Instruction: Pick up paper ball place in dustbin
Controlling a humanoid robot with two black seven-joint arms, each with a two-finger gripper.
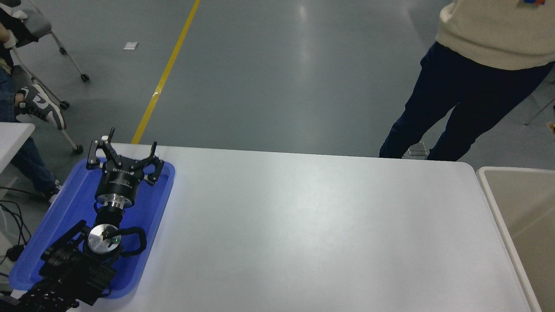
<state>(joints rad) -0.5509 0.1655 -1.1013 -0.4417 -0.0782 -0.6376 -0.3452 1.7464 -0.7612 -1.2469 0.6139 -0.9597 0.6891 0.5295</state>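
Observation:
The beige dustbin (527, 216) stands off the table's right end, its light rim along the table edge, and what I see of its inside is plain tan. The paper ball is not clearly in view; only a tiny tan sliver (551, 126) shows at the right edge above the bin, and I cannot tell what it is. My right arm and gripper are out of view. My left gripper (132, 142) is parked at the lower left over a flat blue tray (65, 216), its fingers spread open and empty.
A person in a cream sweater and dark trousers (451, 95) stands at the table's far right corner, close to the bin. A wheeled chair and a seated person's shoe (41, 106) are at the far left. The white table (303, 225) spans the middle.

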